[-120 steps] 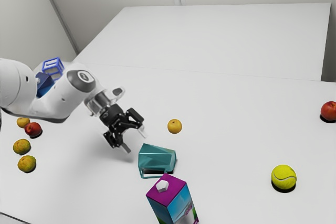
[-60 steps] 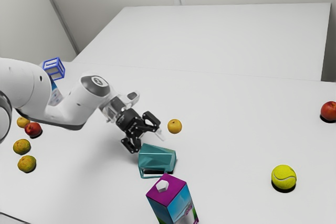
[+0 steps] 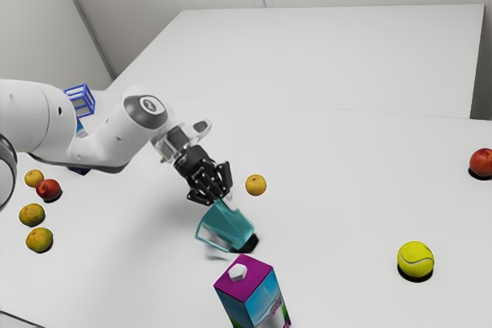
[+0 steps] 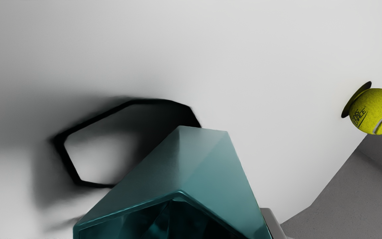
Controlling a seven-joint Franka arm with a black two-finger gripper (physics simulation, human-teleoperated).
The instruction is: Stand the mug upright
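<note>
When looking over the white surface point(image 3: 330, 174), note the arm point(image 3: 92, 144) coming in from the exterior view's left, angled down to a black hand point(image 3: 225, 203). Keep clear of the purple-topped carton point(image 3: 250, 286), upright and near on the camera side. Next, the teal mug point(image 3: 231, 224): at the fingertips, apparently closed on near the rim, far finger hidden. Held aslant, mouth toward the hand, base toward the carton's side, handle loop out to the exterior view's left. Can't tell whether touching down at the base edge. Partway done, by the look of it: off its side, not upright yet. Left to do: bring the base level, seat it flat, then let go. Well apart, a tennis ball point(image 3: 415, 259); nearer, a small orange point(image 3: 256, 184).
</note>
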